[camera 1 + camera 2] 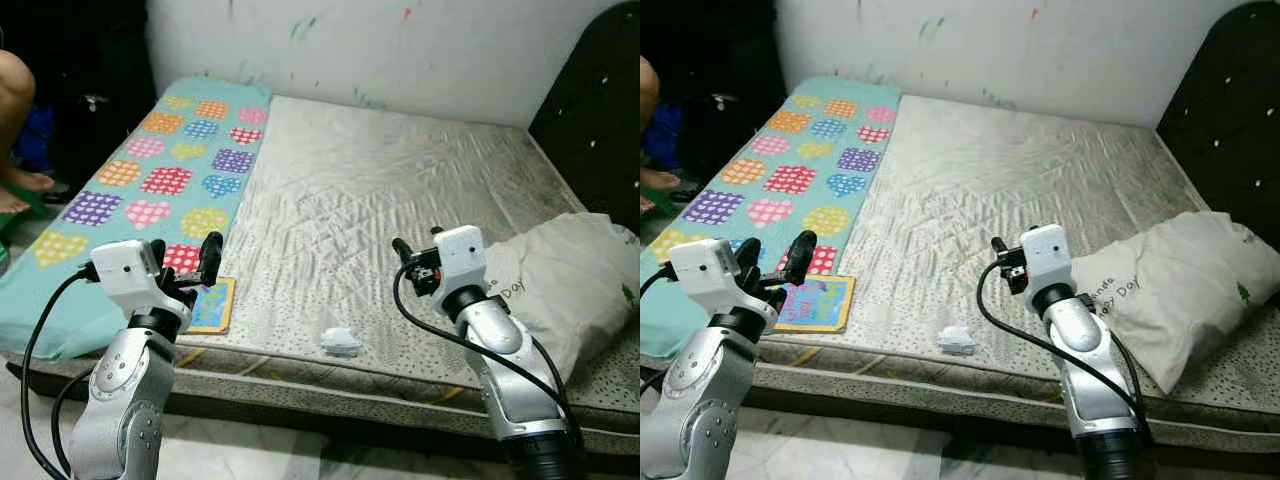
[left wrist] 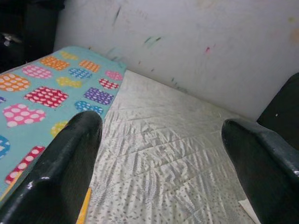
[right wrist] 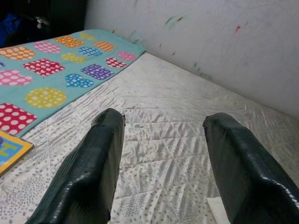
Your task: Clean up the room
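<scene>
- Left gripper point(image 1: 200, 262): raised over the mattress's point(image 1: 400, 200) near left edge, fingers spread apart, nothing between them.
- Right gripper point(image 1: 415, 250): raised near the mattress's front edge, left of the pillow point(image 1: 570, 280); the wrist view shows its fingers parted and empty.
- Litter: a small crumpled white scrap point(image 1: 340, 341) lies on the mattress near the front edge, between the two arms, below both grippers (a shade closer to the right one, by my judgement).
- Book point(image 1: 818, 302): flat picture book at the front edge, partly on the teal blanket point(image 1: 150, 180), just under the left gripper; its long axis runs roughly along the bed edge.
- Judgement: the left arm suits the book, the right arm the scrap; each needs a downward reach.
- Containers: no bin or basket identified.
- A person's leg point(image 1: 15, 110) is at the far left.
</scene>
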Tool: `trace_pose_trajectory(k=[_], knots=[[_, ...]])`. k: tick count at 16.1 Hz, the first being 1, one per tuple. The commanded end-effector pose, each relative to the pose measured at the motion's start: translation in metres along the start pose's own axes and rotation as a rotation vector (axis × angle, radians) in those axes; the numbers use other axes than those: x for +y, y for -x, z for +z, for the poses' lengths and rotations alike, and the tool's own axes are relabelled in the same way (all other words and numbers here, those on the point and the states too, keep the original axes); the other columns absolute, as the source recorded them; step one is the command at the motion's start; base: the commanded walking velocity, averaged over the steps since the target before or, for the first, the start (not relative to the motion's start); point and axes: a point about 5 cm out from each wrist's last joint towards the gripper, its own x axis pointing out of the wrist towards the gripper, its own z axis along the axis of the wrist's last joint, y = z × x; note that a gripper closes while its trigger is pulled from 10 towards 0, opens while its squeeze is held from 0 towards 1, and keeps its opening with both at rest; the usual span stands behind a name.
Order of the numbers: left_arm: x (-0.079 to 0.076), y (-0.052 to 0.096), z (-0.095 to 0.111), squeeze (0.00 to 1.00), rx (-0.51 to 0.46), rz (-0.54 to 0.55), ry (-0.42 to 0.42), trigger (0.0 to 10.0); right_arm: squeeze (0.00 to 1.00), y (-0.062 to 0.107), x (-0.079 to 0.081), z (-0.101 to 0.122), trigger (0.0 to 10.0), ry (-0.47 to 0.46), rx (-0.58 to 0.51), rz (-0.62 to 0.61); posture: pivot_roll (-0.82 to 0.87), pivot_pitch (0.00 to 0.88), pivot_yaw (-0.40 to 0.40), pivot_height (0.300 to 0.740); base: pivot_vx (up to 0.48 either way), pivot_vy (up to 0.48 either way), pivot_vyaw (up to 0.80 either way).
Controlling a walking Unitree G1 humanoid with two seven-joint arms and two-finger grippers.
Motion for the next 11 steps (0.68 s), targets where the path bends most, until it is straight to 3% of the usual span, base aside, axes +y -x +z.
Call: trace_pose_trajectory(k=[1,7,11], knots=[[-0.005,0.002,0.001,0.00,0.000,-0.024,0.010,10.0,0.00,-0.004,0.000,0.008,10.0,0.014,-0.033,-0.003,-0.04,0.000,-0.084,0.740,0.255,0.000,0.00],[-0.010,-0.001,-0.004,0.00,0.018,-0.044,0.027,10.0,0.00,-0.001,-0.012,-0.001,10.0,0.011,0.001,-0.047,-0.03,0.000,-0.051,0.740,0.277,0.000,0.00],[-0.011,-0.002,-0.005,0.00,0.024,-0.052,0.027,10.0,0.00,-0.006,-0.013,0.004,10.0,0.003,-0.039,-0.078,-0.03,0.000,-0.021,0.740,0.279,0.000,0.00]])
